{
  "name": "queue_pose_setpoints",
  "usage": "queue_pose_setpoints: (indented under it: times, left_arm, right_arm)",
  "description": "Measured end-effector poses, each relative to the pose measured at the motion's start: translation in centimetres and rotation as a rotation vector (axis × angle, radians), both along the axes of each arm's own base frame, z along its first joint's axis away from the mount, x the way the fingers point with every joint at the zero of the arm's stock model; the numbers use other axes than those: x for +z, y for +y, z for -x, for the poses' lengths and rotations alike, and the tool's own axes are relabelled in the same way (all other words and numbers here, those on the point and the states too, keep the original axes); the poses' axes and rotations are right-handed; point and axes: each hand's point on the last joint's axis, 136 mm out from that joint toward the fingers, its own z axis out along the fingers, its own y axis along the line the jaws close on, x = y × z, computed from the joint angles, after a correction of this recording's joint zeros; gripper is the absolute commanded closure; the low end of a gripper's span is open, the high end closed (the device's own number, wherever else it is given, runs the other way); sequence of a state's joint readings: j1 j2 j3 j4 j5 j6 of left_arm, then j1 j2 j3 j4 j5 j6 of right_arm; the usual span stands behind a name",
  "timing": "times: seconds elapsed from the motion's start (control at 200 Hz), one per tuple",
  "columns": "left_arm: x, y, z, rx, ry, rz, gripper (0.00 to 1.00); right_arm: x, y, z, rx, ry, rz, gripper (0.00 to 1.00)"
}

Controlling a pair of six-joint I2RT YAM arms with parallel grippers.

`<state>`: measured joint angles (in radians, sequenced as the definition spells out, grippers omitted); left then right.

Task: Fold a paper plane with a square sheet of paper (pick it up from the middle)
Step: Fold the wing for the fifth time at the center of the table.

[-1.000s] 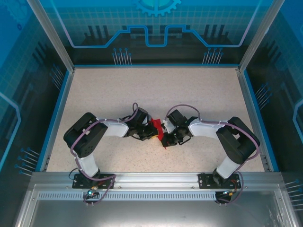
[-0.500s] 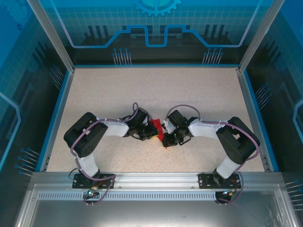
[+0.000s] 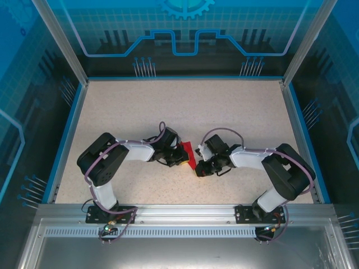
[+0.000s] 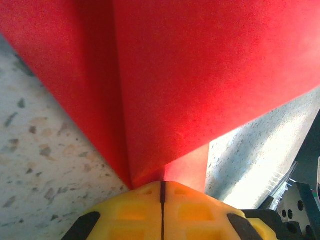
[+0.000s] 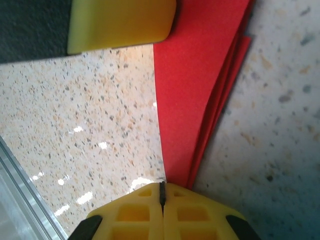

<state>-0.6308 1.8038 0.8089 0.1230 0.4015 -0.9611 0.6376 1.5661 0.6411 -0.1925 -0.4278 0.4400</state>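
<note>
Since your left gripper [image 4: 162, 187] and right gripper [image 5: 161, 187] both pinch the red paper [image 4: 200, 75] tight, pulling apart could rip it.

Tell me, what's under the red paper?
The speckled table is below the red paper, and it shows on both sides of it. The folded layers cover the patch right beneath, so anything there cannot be seen.

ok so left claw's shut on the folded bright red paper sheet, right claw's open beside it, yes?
No: the right claw is shut on the folded bright red paper sheet too, as the right wrist view shows, with the paper pinched in its closed jaws. The left claw is shut on it, as you said.
</note>
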Motion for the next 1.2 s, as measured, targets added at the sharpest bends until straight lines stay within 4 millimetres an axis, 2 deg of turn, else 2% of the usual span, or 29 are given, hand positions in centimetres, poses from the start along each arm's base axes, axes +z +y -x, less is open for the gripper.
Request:
queue_pose_setpoints:
  times: [0.12, 0.235, 0.335, 0.415, 0.575, 0.71, 0.92, 1.2]
  left_arm:
    - [0.0, 0.0, 0.0, -0.001, 0.003, -0.003, 0.94]
    - [0.0, 0.0, 0.0, -0.002, 0.004, -0.005, 0.94]
    - [0.0, 0.0, 0.0, -0.003, 0.003, -0.005, 0.94]
    - [0.0, -0.1, -0.1, -0.003, 0.004, -0.006, 0.94]
    - [0.0, -0.1, -0.2, -0.01, 0.0, -0.01, 0.94]
    - [0.1, -0.1, -0.2, -0.013, 0.0, -0.013, 0.94]
    - [0.1, -0.1, -0.3, -0.016, 0.003, -0.019, 0.94]
    - [0.3, -0.1, -0.3, -0.065, -0.032, -0.039, 0.91]
  right_arm:
    - [0.1, -0.4, 0.5, -0.004, 0.01, 0.007, 0.95]
    - [0.2, -1.3, 1.8, -0.004, 0.056, 0.042, 0.95]
    - [1.1, -1.7, 2.3, -0.004, 0.061, 0.045, 0.94]
    - [2.5, -1.3, 1.9, -0.002, 0.036, 0.019, 0.93]
    - [4.2, 1.0, -0.6, 0.0, -0.007, -0.037, 0.94]
    - [3.1, 2.0, -2.0, -0.014, 0.007, -0.027, 0.95]
    - [0.7, 1.3, -2.1, -0.037, 0.032, 0.032, 0.96]
    - [0.0, 1.0, -2.0, -0.045, 0.04, 0.024, 0.96]
